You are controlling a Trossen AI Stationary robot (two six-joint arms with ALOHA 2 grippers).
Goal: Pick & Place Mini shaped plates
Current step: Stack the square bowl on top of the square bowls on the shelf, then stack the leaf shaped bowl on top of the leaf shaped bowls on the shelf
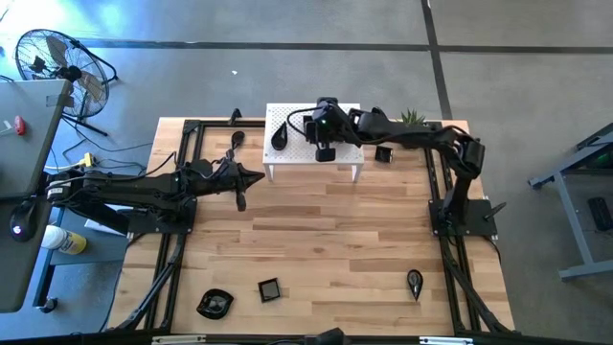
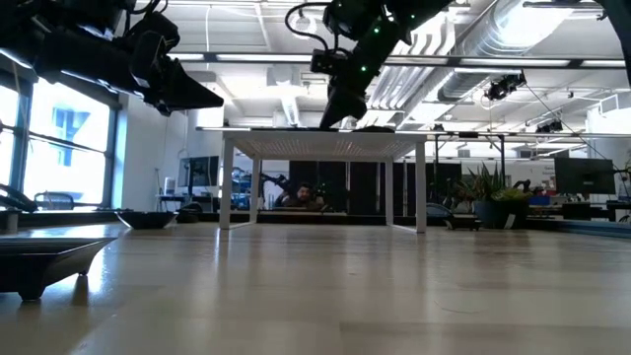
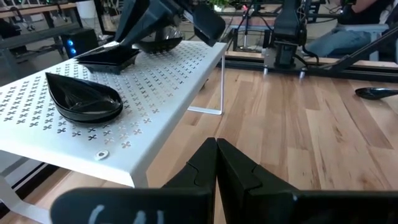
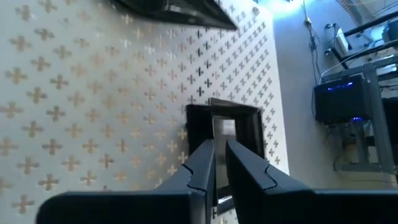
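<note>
The right gripper [image 4: 219, 163] is hovering over the stand [image 1: 287, 158], jaws seemingly parting just above a square plate [image 4: 224, 124]; the left gripper [image 3: 216, 163] is waiting clenched.

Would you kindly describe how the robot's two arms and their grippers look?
Both arms are dark, nearly black, built of jointed segments. The left gripper ends in two slim, tapered black fingers with angular, faceted surfaces. The right gripper has matching wedge-shaped fingers, and a small green light glows on its wrist housing. Dark cables run along the right arm.
</note>
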